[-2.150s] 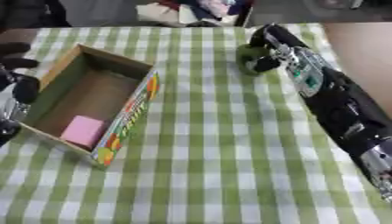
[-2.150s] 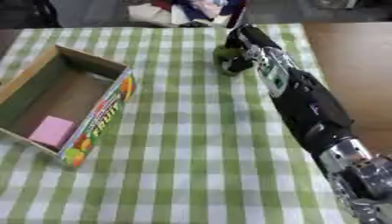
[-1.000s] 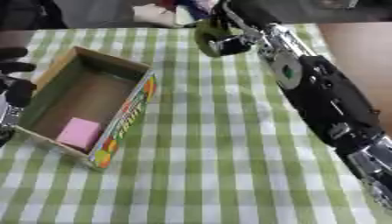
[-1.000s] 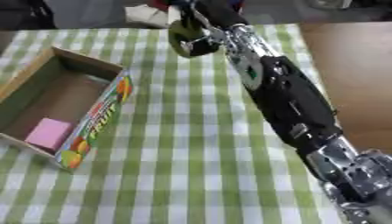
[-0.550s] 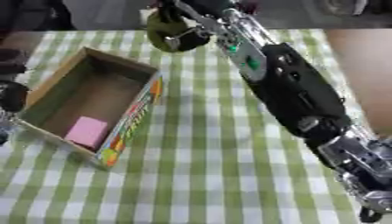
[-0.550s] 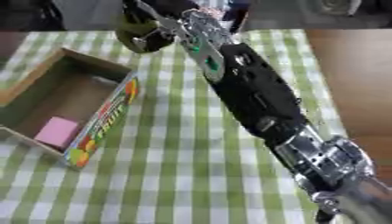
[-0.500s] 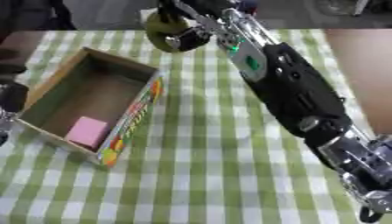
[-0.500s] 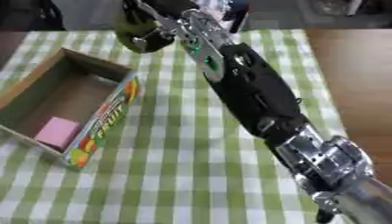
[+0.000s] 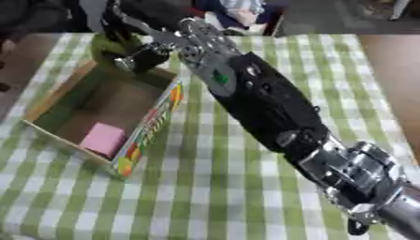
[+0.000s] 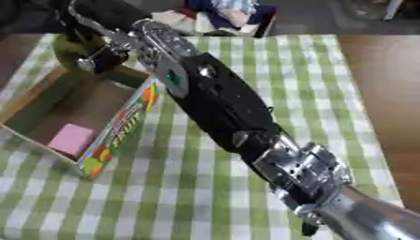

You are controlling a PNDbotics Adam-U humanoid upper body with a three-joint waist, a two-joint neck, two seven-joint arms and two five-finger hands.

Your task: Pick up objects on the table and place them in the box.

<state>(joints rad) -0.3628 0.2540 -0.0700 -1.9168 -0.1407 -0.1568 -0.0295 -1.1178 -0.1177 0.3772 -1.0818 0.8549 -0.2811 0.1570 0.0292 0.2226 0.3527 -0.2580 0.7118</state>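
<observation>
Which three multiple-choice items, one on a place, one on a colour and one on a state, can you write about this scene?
1. Where is the right robot hand?
A. over the box's far end
B. at the table's near edge
C. on the bare wood

2. What colour is the block inside the box?
A. blue
B. pink
C. black

3. The right robot hand is:
A. open, holding nothing
B. curled around a green object
C. out of view

Answers: 1 A, it hangs above the box's far wall. 2 B, a pink block lies at the near end. 3 B, fingers wrap the green object.
</observation>
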